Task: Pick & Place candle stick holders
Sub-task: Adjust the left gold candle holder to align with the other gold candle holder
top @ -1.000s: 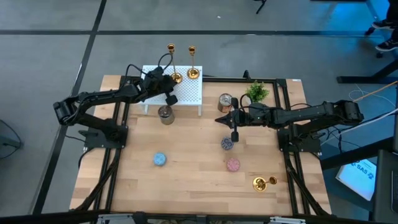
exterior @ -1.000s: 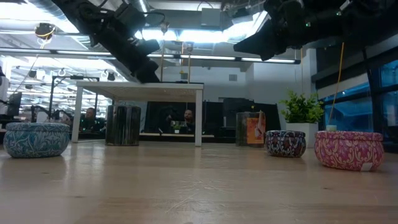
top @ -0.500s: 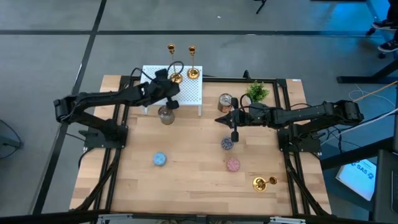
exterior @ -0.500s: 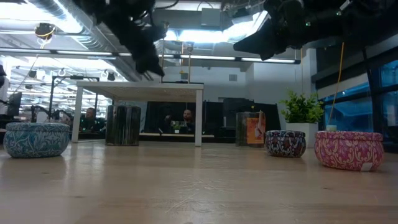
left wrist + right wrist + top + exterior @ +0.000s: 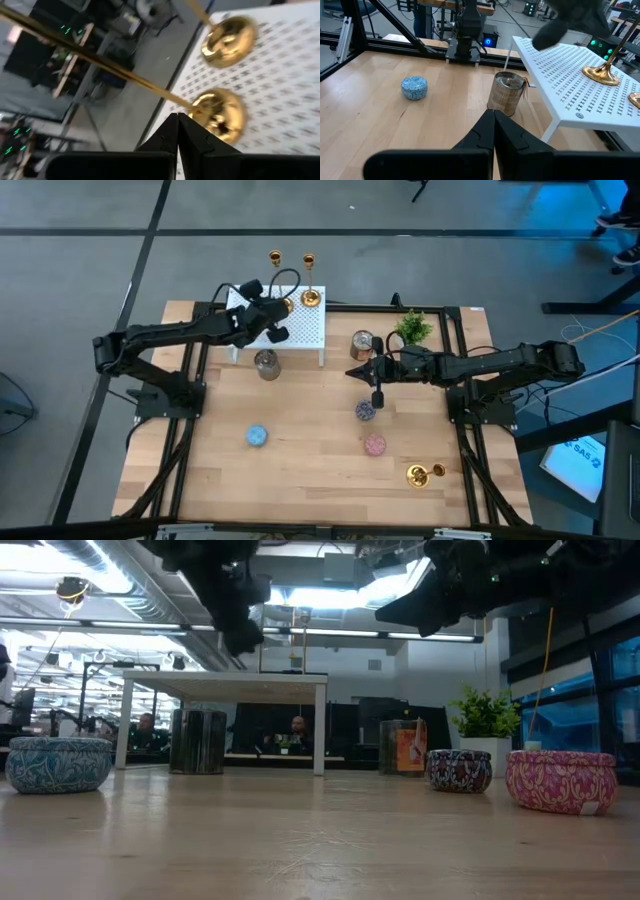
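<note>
The left gripper [image 5: 177, 131] hangs over the white perforated shelf [image 5: 300, 332] at the table's back edge, its fingers [image 5: 192, 135] pressed together and grasping nothing. Just ahead of those closed tips stands a gold candle stick holder [image 5: 218, 114], its flared base flat on the shelf and its thin stem rising away at a slant in the wrist view. Slightly beyond it sits the second holder [image 5: 229, 41], also upright on the shelf. Both appear already delivered; standing them on their wide bases is what keeps such tall, thin pieces from toppling.

In front of the shelf is a dark tin [image 5: 266, 364].

Further off, the right gripper [image 5: 493, 131] waits mid-table, its fingers likewise shut on nothing, with a copper tin [image 5: 362, 343] just behind it and a speckled disc [image 5: 365, 411] just in front.

Well away from both grippers, near the table's front right corner, the third holder [image 5: 425, 474] stands upright, past the pink disc [image 5: 374, 445]. It looks like the piece left to fetch, probably by the nearer right arm.
</note>
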`<state>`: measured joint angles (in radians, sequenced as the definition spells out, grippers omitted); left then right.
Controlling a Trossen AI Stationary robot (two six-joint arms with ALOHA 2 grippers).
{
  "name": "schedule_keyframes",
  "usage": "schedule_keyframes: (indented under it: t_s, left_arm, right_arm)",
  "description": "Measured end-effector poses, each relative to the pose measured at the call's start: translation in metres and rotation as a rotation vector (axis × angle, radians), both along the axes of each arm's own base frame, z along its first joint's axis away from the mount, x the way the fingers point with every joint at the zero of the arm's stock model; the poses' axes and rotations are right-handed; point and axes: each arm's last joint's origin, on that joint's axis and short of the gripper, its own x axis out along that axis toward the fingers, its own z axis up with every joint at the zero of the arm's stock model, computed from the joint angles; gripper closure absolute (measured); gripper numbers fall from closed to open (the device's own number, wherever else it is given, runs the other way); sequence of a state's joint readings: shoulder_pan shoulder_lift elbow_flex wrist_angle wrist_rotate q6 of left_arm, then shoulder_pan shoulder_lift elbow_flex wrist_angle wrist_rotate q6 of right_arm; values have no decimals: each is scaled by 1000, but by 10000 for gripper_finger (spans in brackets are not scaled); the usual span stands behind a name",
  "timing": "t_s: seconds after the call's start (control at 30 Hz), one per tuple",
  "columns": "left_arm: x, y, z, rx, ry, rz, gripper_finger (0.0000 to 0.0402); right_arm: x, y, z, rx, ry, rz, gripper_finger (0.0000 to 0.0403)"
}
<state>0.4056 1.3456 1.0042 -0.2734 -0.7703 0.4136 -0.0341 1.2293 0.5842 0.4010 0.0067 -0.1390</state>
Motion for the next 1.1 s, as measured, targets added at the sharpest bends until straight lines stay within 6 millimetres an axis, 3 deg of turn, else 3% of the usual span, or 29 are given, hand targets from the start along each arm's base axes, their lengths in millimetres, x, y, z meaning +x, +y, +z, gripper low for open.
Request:
schedule_keyframes:
  t_s: [0.23, 0.63, 1.1]
  left_arm:
    - [12, 10, -17, 31, 169, -39, 400]
    - [10, 6, -22, -64, 195, -176, 400]
    - [8, 8, -21, 10, 336, -159, 400]
  right_arm:
    - [0, 0, 0, 0, 1, 0, 399]
    - [0, 0, -1, 20, 8, -3, 399]
    - [0, 0, -1, 21, 8, 2, 399]
